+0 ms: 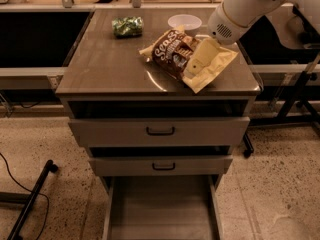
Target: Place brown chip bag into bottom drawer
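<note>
The brown chip bag (172,51) lies on the cabinet top (110,64), right of centre, dark brown with white lettering and pale tan ends. My gripper (202,64) comes down from the white arm (240,9) at the upper right and sits over the bag's right end, on or just above it. The bottom drawer (160,209) is pulled out at the foot of the cabinet, and its flat grey interior holds nothing.
A small green shiny packet (127,26) and a white bowl (184,21) sit at the back of the top. Two upper drawers with black handles (160,131) stand slightly open. A black stand leg (30,199) lies on the floor at left; a black frame (295,94) stands at right.
</note>
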{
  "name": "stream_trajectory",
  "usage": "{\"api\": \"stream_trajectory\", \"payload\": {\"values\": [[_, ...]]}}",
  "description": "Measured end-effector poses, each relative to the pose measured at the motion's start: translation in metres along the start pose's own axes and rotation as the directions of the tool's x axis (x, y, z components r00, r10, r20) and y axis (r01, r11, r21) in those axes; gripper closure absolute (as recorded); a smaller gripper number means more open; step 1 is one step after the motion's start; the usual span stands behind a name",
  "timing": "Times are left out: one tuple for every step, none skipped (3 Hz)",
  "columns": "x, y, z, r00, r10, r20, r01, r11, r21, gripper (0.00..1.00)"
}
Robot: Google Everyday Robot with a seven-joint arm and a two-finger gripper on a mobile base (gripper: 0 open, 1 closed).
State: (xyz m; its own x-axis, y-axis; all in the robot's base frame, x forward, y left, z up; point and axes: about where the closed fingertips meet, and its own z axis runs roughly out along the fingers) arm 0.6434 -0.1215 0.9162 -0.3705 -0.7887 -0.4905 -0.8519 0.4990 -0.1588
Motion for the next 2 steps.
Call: {"api": "stream_trajectory", "payload": {"values": [[-0.015,-0.013,0.021,0.999,0.036,0.002,-0.036,0.9991,-0.022,0.0],[-0.028,-0.02,0.043,0.997,0.076,-0.002,-0.076,0.9954,-0.058,0.0]]}}
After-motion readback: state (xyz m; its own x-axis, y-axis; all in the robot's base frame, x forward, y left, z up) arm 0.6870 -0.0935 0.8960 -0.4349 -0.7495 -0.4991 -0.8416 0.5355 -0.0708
